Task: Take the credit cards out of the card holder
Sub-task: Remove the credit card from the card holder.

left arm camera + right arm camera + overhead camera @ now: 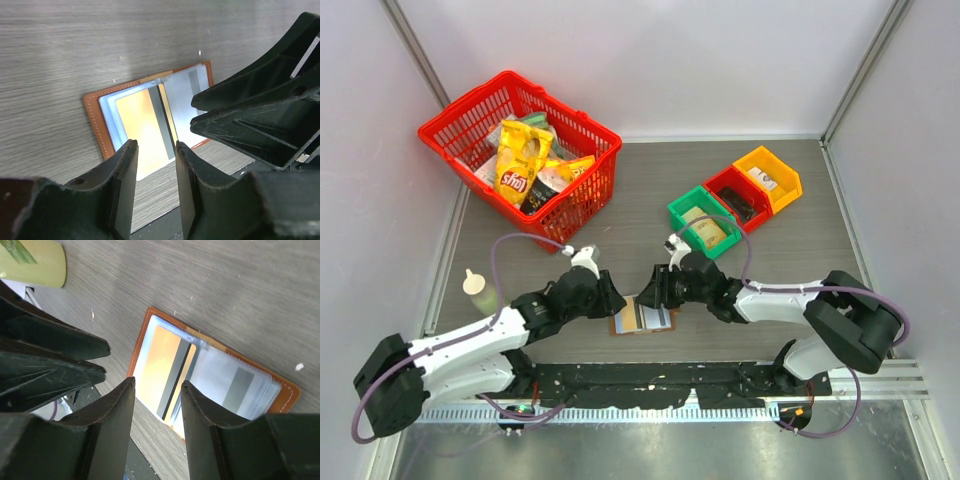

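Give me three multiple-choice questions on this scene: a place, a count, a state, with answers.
1. Where is the card holder? A) in a drawer B) on the table between left tool and right tool C) on the floor
2. How many small plastic bins stand together? A) one B) five C) three
3. The card holder is: A) open flat, credit cards inside B) folded shut C) lifted
Answers: B, the top view shows it there; C, green bin, red bin, orange bin; A, both panels face up.
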